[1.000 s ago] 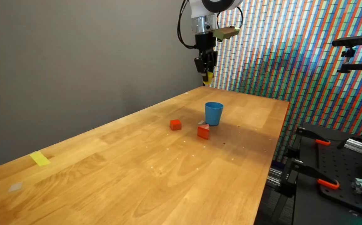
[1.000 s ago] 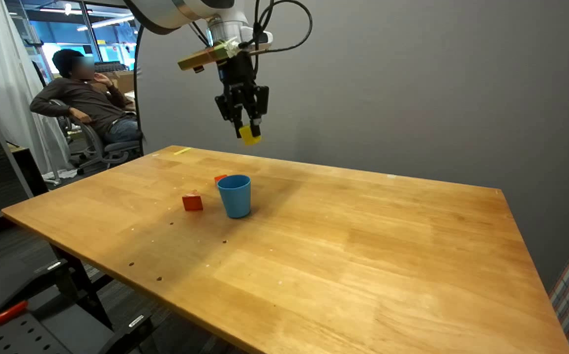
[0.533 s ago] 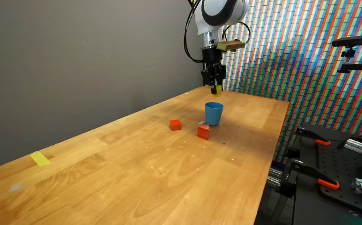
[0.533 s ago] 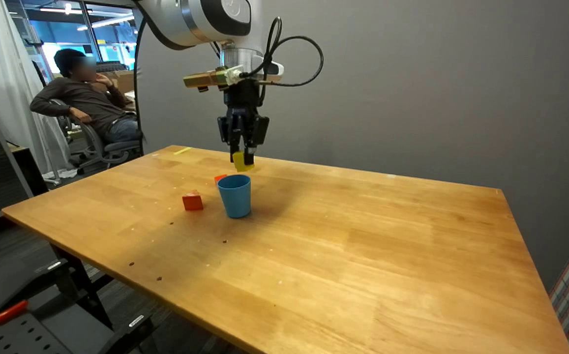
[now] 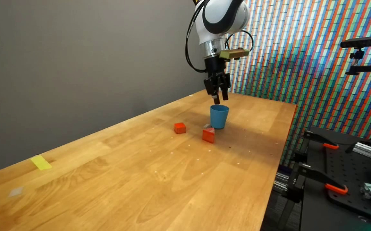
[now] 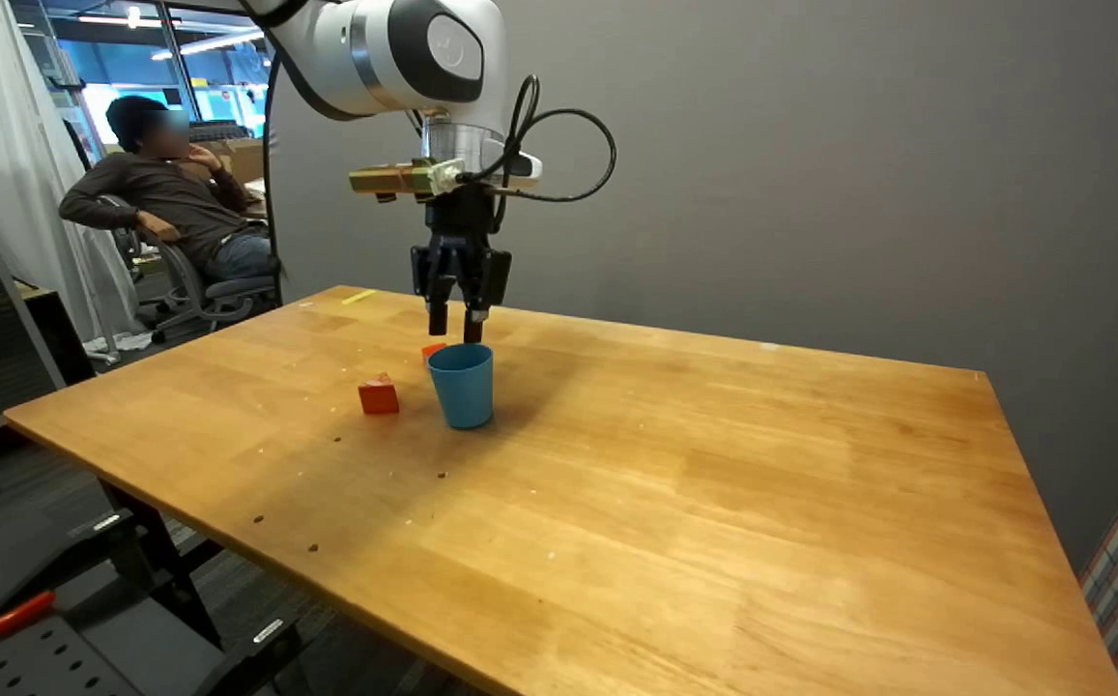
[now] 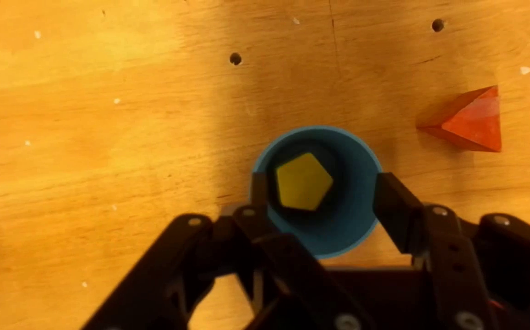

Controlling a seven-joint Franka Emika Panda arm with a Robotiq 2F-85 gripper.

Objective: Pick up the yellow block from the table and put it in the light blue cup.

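Note:
The yellow block (image 7: 303, 182) lies inside the light blue cup (image 7: 345, 224) in the wrist view; the cup walls hide it in both exterior views. The cup stands upright on the wooden table (image 5: 140, 186) and shows in both exterior views (image 5: 219, 118) (image 6: 464, 394). My gripper (image 7: 320, 195) is open and empty, its fingers apart over the cup's opening. In both exterior views the gripper (image 5: 221, 99) (image 6: 455, 333) points down just above the cup's rim.
A red wedge-like block (image 5: 208, 136) and a red-orange block (image 5: 180, 128) stand close to the cup. The wedge also shows in the wrist view (image 7: 478, 126). A flat yellow strip (image 5: 41, 162) lies at the table's edge. A grey wall (image 6: 810, 174) rises behind the table.
The gripper came down with the yellow block between its fingers to just above the cup. Its fingers then opened, and the block now lies in the cup.

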